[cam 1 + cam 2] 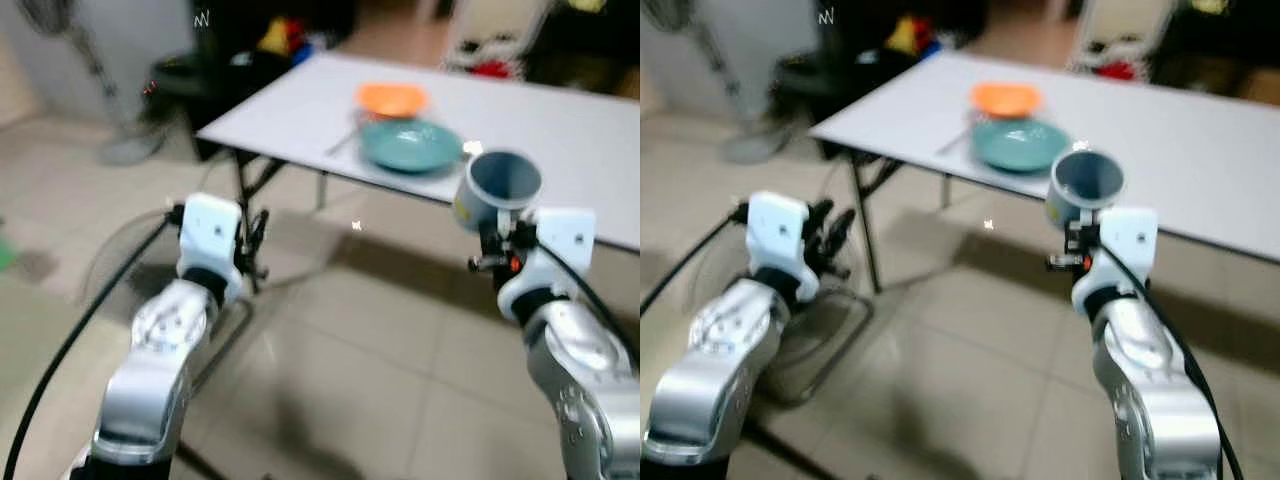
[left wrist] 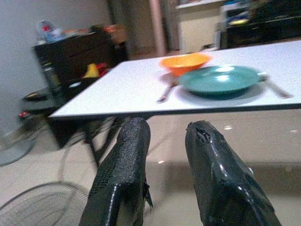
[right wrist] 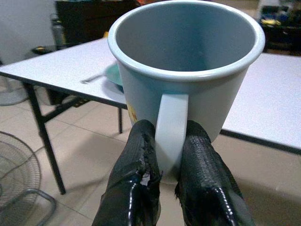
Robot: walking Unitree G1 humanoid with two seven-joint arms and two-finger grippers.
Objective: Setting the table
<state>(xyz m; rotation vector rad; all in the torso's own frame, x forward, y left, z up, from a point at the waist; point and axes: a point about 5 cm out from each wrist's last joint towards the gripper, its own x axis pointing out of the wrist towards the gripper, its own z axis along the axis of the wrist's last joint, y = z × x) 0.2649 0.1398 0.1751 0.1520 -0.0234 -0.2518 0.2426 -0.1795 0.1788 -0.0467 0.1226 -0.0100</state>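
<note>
The right gripper (image 3: 162, 183) has its jaws closed on the handle of a pale blue-grey mug (image 3: 188, 70), one black finger pressed to each side of the handle loop. The mug is held upright, mouth up, in the air in front of the worktop's near edge and not yet over it. It is empty, with a light rim, smooth matt walls and a patch of yellow print low on its side. The left gripper (image 2: 164, 179) holds nothing; its jaws stand slightly apart with a narrow gap between the fingers, pointed toward the worktop from out over the floor.

The white worktop (image 1: 560, 130) already carries part of a place setting: a teal plate (image 1: 410, 145) near the front edge, an orange bowl (image 1: 392, 98) just behind it and touching or nearly so, and a utensil (image 2: 167, 92) lying just beside the plate toward the robot's left. A second utensil (image 2: 275, 87) appears to lie at the plate's other side, too blurred to identify.

Judged from this arrangement, the setting is well under way. The mug has still to be carried over the edge and set down, probably on the bare surface near the plate. The robot stands on a tiled floor (image 1: 380, 360) short of the worktop, so an approach remains.
</note>
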